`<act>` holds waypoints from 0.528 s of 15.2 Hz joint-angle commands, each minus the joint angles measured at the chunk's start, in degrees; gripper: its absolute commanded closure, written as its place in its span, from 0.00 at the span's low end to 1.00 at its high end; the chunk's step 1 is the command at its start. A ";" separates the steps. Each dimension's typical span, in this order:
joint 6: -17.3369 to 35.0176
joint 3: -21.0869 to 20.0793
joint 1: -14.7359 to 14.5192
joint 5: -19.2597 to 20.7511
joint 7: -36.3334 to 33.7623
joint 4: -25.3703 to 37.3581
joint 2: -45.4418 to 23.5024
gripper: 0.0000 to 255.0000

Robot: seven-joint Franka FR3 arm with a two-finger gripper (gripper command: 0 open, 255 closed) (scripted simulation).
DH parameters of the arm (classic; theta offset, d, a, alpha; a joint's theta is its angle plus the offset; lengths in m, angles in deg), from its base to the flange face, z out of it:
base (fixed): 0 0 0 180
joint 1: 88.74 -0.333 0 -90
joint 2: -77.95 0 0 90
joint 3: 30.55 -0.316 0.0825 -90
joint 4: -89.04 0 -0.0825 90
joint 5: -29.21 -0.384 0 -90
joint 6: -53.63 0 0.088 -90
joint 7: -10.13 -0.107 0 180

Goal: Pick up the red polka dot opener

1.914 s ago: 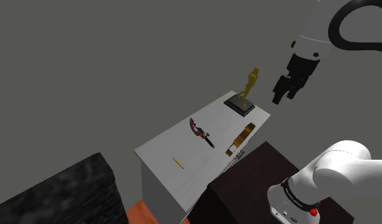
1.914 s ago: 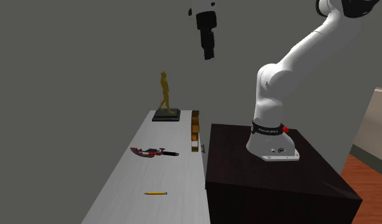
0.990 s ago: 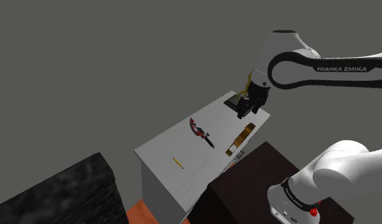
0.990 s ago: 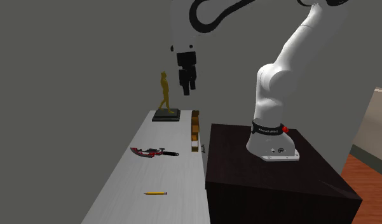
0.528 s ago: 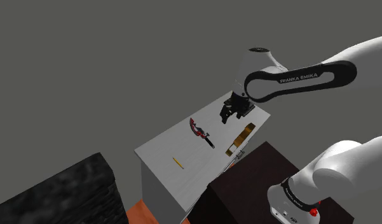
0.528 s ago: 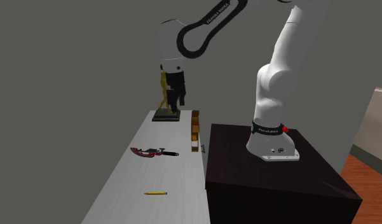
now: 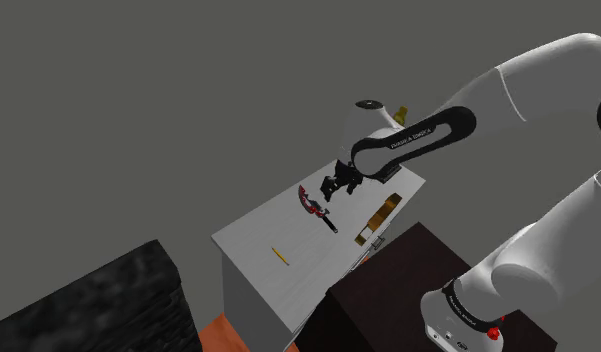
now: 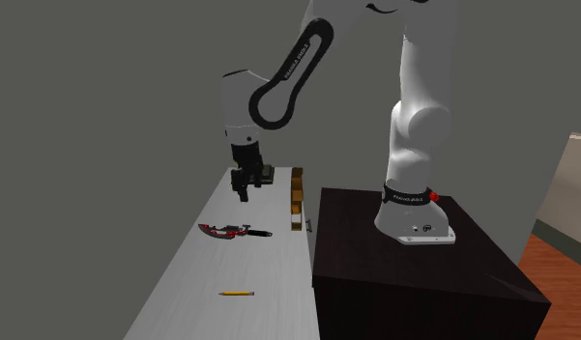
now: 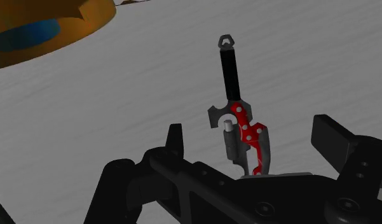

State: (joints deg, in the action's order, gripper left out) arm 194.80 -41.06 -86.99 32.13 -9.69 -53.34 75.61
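Hovering above pale worktop [image 9: 113, 108] with black fingers [image 9: 176, 141] spread, empty; framing red white-dotted, black-handled opener [image 9: 245, 130]; lying crosswise to closing line.

You are looking at a sparse home room, grey walls [image 7: 138, 100], orange-brown floor [image 8: 559, 280] showing, pencil [image 7: 279, 256] lying on white tabletop [image 7: 253, 240].

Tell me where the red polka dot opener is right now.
In the shoulder view the opener lies flat near the middle of the white table, left of the brown block and beyond the yellow pencil, with the open hand close above it.
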 commanded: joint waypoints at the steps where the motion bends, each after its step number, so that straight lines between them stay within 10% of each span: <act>1: 2.89 0.18 -0.08 1.86 -1.68 1.80 -4.48 0.00; 8: 9.99 2.90 -2.64 8.28 -7.64 12.13 -21.32 0.00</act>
State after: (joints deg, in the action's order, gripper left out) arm 203.98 -38.66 -89.06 39.53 -16.42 -43.35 57.11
